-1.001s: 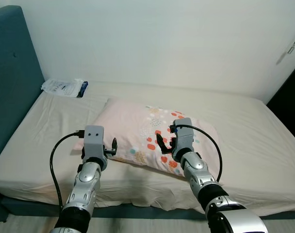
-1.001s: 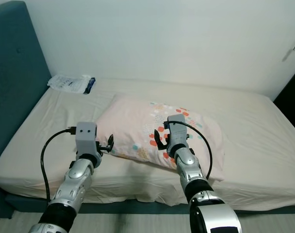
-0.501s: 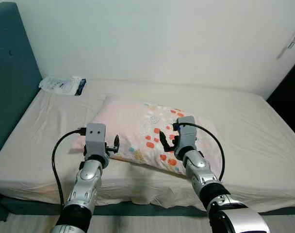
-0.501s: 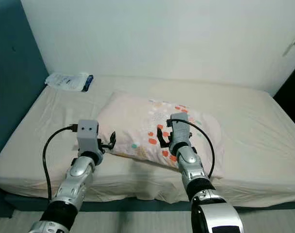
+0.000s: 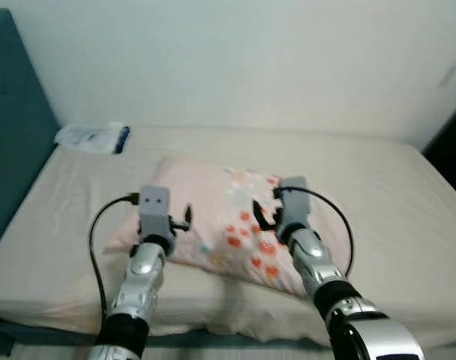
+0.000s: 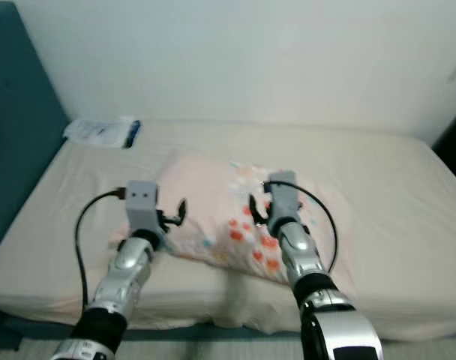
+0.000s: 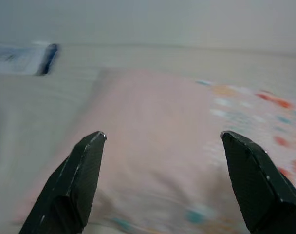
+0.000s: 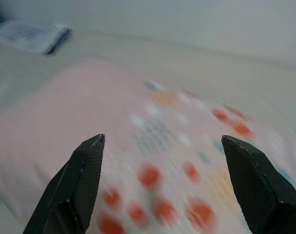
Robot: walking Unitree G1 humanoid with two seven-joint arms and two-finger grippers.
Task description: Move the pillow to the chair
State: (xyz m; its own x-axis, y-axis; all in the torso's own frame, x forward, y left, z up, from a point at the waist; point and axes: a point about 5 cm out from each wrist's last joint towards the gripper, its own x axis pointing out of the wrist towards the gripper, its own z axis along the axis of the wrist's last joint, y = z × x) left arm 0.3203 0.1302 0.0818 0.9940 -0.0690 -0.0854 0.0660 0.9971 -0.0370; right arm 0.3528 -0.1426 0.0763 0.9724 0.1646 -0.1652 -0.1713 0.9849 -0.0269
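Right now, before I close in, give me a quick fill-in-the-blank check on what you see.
1. The pillow lies on the ____.
2. Both the left gripper and the right gripper have their fingers ____.
3. The white packet lies near the ____ headboard.

Missing words: bed; open; blue

This is a bedroom in a home; a bed (image 5: 408, 225) with a plain cream sheet takes up most of the room before a bare white wall (image 5: 250, 60); a padded teal headboard (image 5: 10, 127) stands at its left end; a pink pillow (image 5: 213, 202) with coloured dots lies on the sheet; a small white and blue packet (image 5: 91, 138) rests near the headboard, close to the wall.
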